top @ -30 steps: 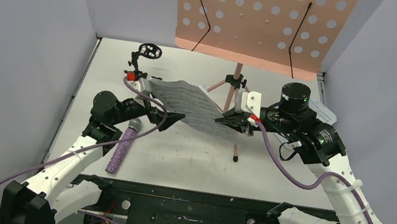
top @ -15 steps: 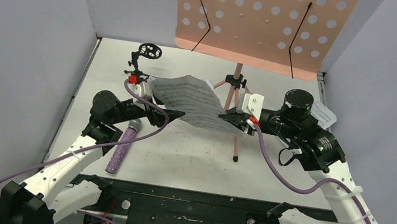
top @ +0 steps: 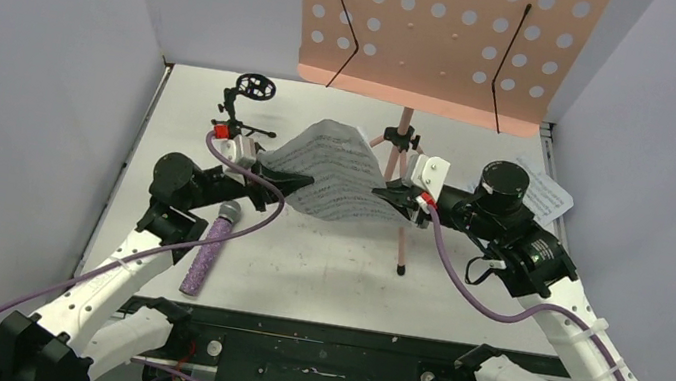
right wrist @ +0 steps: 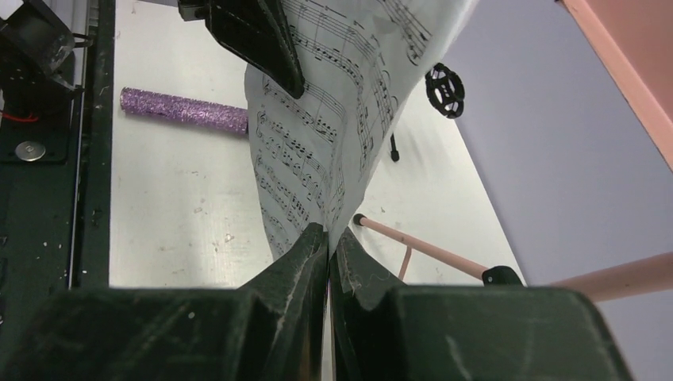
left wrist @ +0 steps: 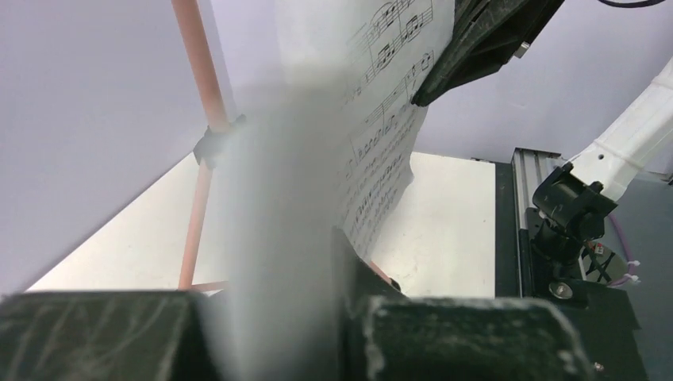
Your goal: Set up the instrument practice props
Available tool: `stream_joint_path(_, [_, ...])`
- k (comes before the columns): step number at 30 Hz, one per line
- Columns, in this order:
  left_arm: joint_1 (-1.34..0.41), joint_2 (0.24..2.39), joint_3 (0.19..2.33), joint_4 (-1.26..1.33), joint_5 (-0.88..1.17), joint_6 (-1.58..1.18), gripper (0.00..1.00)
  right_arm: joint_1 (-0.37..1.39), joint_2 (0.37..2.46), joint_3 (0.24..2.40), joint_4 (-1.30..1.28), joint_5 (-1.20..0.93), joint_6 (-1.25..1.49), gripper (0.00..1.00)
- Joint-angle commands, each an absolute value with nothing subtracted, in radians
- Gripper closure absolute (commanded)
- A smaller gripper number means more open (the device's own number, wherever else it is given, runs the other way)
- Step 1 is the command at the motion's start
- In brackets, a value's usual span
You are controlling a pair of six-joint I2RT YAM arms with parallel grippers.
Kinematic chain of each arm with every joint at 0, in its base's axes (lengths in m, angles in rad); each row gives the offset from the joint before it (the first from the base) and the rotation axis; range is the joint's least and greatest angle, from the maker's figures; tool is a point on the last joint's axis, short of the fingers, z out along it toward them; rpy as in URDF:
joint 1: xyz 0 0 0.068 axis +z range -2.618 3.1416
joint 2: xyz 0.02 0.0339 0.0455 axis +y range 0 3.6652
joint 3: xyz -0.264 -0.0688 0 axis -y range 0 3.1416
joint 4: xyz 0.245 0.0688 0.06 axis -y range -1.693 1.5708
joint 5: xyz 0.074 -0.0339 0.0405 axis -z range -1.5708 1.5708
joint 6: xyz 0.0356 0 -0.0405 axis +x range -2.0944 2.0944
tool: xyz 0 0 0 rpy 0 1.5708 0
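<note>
The white sheet-music pages (top: 336,175) hang in the air as an upward arch between my two grippers, in front of the pink music stand's pole (top: 404,130). My left gripper (top: 286,186) is shut on their left edge; in its wrist view the blurred pages (left wrist: 381,119) fill the gap at the left gripper (left wrist: 317,313). My right gripper (top: 392,197) is shut on the right edge, the pages (right wrist: 333,119) pinched at the right gripper (right wrist: 328,242). The stand's perforated desk (top: 448,35) is bare. The purple microphone (top: 209,250) lies on the table at the left. The black mic stand (top: 248,101) stands at the back left.
One stand leg (top: 401,251) reaches forward under the pages, its black foot on the table. Another printed sheet (top: 546,191) lies at the back right behind my right arm. Grey walls close in both sides. A black rail (top: 322,335) runs along the near edge.
My left gripper has shut on the pages' left edge. My right gripper has moved only a little, and the pages have bowed into a higher arch.
</note>
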State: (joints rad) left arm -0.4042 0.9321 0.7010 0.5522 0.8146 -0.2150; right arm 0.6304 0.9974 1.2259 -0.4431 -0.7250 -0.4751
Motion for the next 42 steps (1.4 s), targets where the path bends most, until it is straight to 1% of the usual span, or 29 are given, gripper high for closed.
stream_joint_path(1, [-0.408,0.907,0.740,0.586,0.801,-0.226,0.96,0.635,0.963,1.214,-0.325,-0.687,-0.418,0.95])
stream_joint_path(2, [-0.409,0.905,0.739,0.585,0.799,-0.228,1.00,0.635,0.962,1.209,-0.319,-0.680,-0.413,0.95])
stream_joint_path(5, [-0.408,0.899,0.736,0.581,0.790,-0.234,1.00,0.634,0.959,1.199,-0.299,-0.660,-0.394,0.94])
stream_joint_path(6, [-0.409,0.897,0.735,0.580,0.787,-0.236,1.00,0.634,0.959,1.197,-0.294,-0.656,-0.386,0.92])
stream_joint_path(7, [-0.409,0.893,0.735,0.579,0.781,-0.238,1.00,0.633,0.960,1.198,-0.289,-0.649,-0.371,0.87])
stream_joint_path(11, [-0.408,0.877,0.729,0.577,0.759,-0.243,1.00,0.633,0.964,1.204,-0.297,-0.608,-0.341,0.64])
stream_joint_path(13, [-0.408,0.873,0.730,0.577,0.756,-0.249,1.00,0.633,0.963,1.207,-0.295,-0.589,-0.332,0.47])
stream_joint_path(15, [-0.408,0.868,0.732,0.580,0.755,-0.259,1.00,0.632,0.966,1.211,-0.296,-0.584,-0.323,0.38])
stream_joint_path(19, [-0.409,0.870,0.734,0.597,0.753,-0.284,1.00,0.632,0.967,1.209,-0.305,-0.561,-0.313,0.27])
stream_joint_path(26, [-0.409,0.886,0.737,0.661,0.749,-0.385,1.00,0.622,0.957,1.169,-0.282,-0.505,-0.245,0.17])
stream_joint_path(28, [-0.408,0.889,0.740,0.662,0.753,-0.402,1.00,0.618,0.956,1.157,-0.261,-0.505,-0.217,0.16])
stream_joint_path(36, [-0.408,0.883,0.726,0.695,0.746,-0.482,1.00,0.593,0.949,1.108,-0.158,-0.558,-0.121,0.17])
stream_joint_path(42, [-0.409,0.877,0.700,0.725,0.716,-0.549,1.00,0.557,0.963,1.100,-0.093,-0.649,-0.079,0.17])
